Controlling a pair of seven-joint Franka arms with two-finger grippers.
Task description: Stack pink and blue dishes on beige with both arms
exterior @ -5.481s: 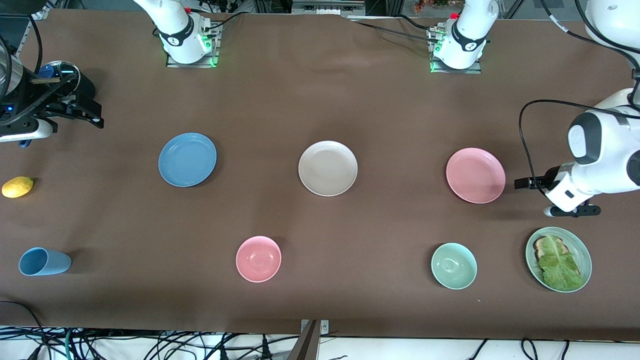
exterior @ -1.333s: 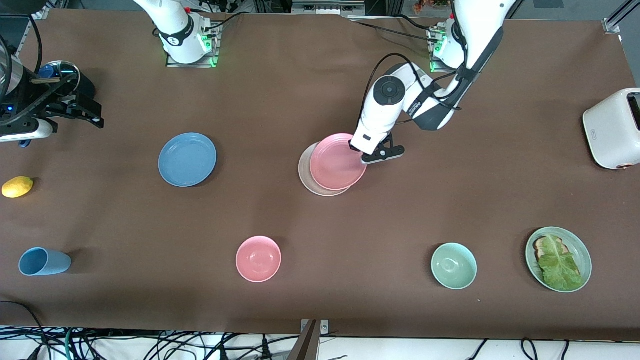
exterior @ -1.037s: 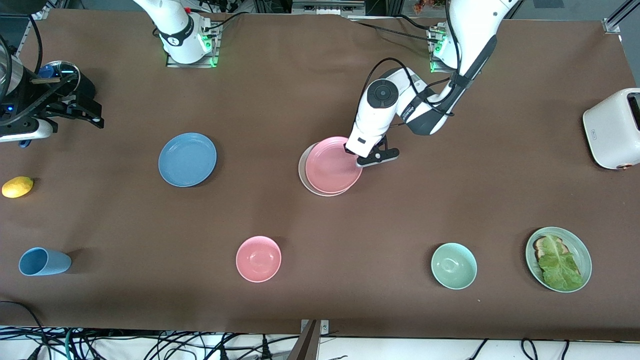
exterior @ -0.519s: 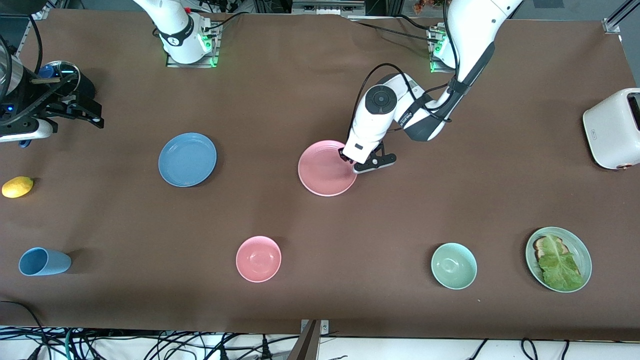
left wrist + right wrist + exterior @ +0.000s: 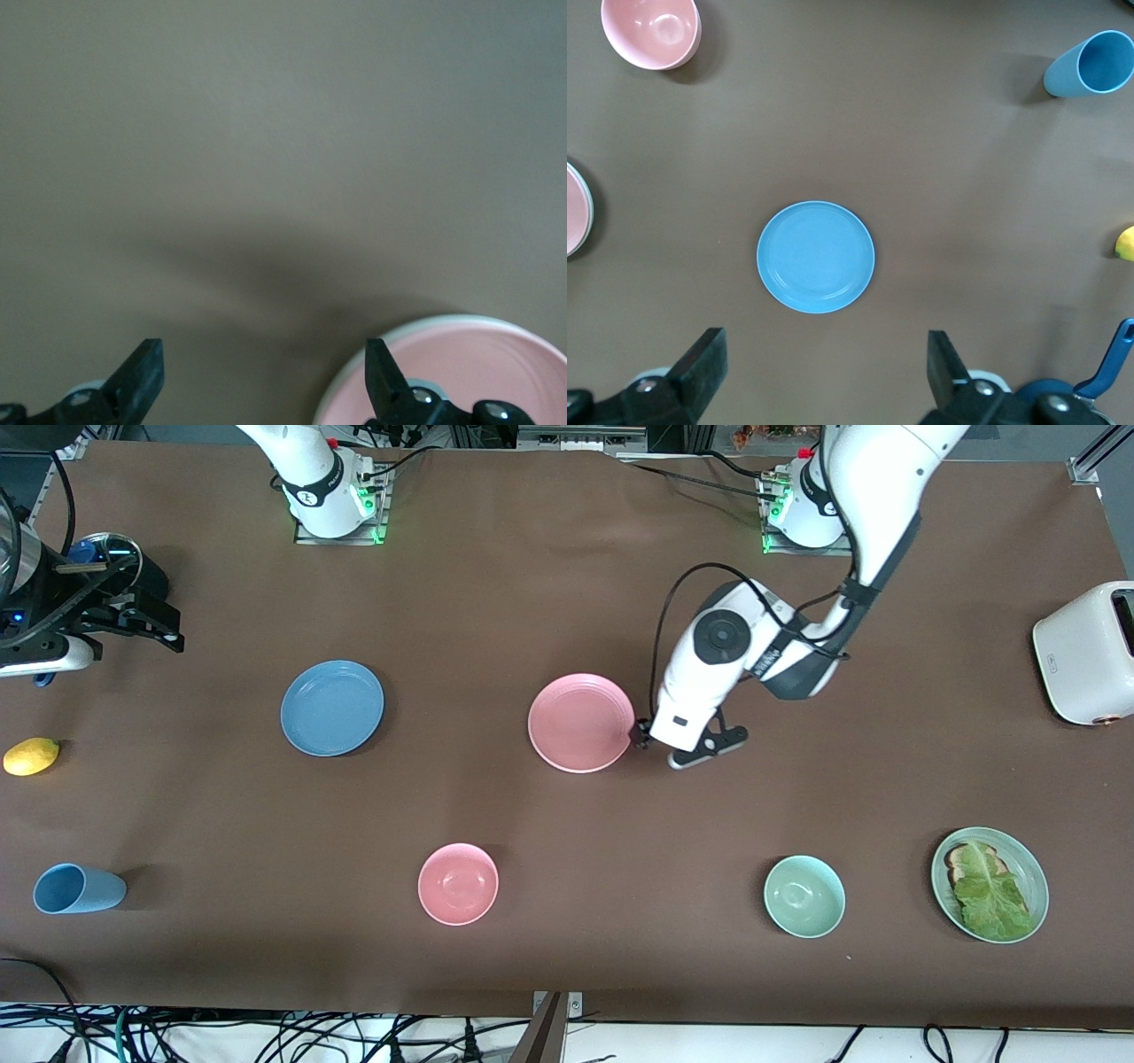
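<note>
Resting in the middle of the tabletop (image 5: 532, 584): pink plate (image 5: 580, 723), stacked flat on the beige plate (image 5: 443, 320), covering it so closely that only a thin pale edge peeks out under the pink rim in the left wrist view. Hovering just beside the pink plate, toward the left arm's end: left gripper (image 5: 640, 735), fingers (image 5: 142, 376) spread wide and released, gripping nothing, one finger over the pink plate's rim and the other over bare tabletop. Lying well apart from the pink plate toward the right arm's end, at about the same depth: blue plate (image 5: 332, 708), flat on the tabletop and not yet stacked. Waiting much farther from the pink plate toward the right arm's end, up over the tabletop: right gripper (image 5: 164, 629), fingers (image 5: 700, 367) likewise spread and empty, looking down on the blue plate. Sitting nearer the front camera than the pink plate, slightly toward the right arm's end: small pink bowl (image 5: 458, 883). Sitting nearer the camera than the pink plate, toward the left arm's end: green bowl (image 5: 804, 896), then a green plate (image 5: 937, 868) carrying lettuce and toast. Lying far from the pink plate toward the right arm's end: lemon (image 5: 31, 755) and, nearer the camera, blue cup (image 5: 78, 888) on its side. Standing far from the pink plate at the left arm's end: white toaster (image 5: 1085, 651).
</note>
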